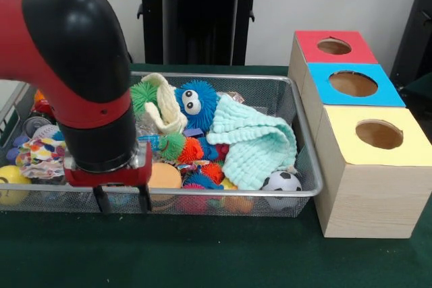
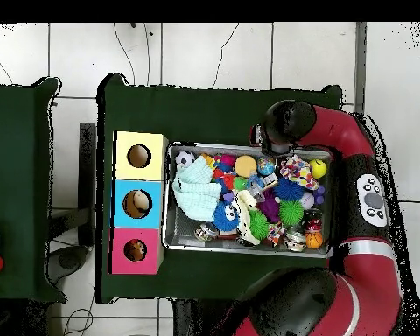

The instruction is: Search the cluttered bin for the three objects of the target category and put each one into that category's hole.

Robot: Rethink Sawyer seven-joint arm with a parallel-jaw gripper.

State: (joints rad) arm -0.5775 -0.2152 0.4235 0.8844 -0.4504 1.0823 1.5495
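Note:
The silver mesh bin [image 1: 223, 194] is full of toys. The mint-green waffle cloth [image 1: 253, 143] lies at its right end, nearest the boxes, and shows in the overhead view [image 2: 196, 191]. The cream cloth [image 1: 165, 106] is draped over spiky balls at the back middle. The polka-dot cloth [image 1: 42, 156] lies at the left end, just left of my gripper [image 1: 122, 202]. My gripper is open and empty at the bin's near rim. The yellow-faced box's round hole [image 1: 379, 134] is at the right. In the overhead view my wrist [image 2: 279, 131] hides the gripper.
The blue-faced box [image 1: 353, 83] and the red-faced box [image 1: 334, 46] stand behind the yellow one. A blue fuzzy toy with eyes [image 1: 196, 102], spiky balls, a small football [image 1: 281, 181], a yellow ball [image 1: 12, 183] and cans fill the bin. Green cloth covers the table.

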